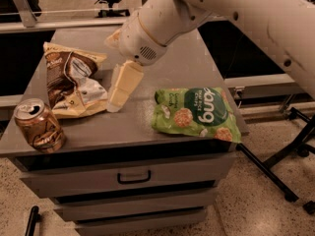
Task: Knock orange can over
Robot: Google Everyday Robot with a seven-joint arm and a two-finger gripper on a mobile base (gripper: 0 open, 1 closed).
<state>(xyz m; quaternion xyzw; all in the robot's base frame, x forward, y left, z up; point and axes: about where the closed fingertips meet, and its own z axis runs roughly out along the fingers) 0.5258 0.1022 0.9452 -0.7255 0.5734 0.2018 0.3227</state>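
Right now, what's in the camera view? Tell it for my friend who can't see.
The robot's claw points down over a grey table, between a brown-and-cream snack bag and a green snack bag. The orange can stands upright at the table's near corner, on the picture's left, apart from the claw.

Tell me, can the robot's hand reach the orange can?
Probably yes. The hand hangs beside the brown snack bag; the orange can stands upright at the near corner, with bare tabletop leading to it.
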